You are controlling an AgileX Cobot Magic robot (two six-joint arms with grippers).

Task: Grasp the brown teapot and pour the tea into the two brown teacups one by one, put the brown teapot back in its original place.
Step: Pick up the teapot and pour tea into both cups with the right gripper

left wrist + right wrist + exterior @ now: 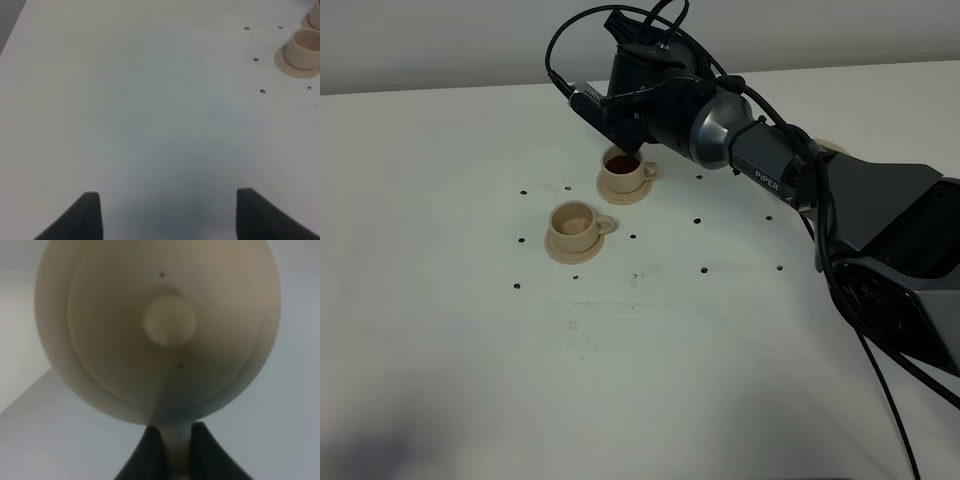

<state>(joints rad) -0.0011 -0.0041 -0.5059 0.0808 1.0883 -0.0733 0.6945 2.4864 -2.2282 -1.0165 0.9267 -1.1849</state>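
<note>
Over the far cup (620, 176): we see the right gripper (176, 454) clamped on the teapot (165, 300) handle.
Left gripper (167, 215): jaws apart above the bench (125, 100).

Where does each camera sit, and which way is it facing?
Exterior high: mounted above, looking down on the white table; shows the right arm reaching over one small light-tan ceramic teacup, with a second teacup nearer.
Left wrist: low, facing along the table; its open left gripper shows.
Right wrist: faces the lid of the round light-tan ceramic teapot; right gripper clamped on its handle.
Shared: exterior and left wrist both show a teacup.
</note>
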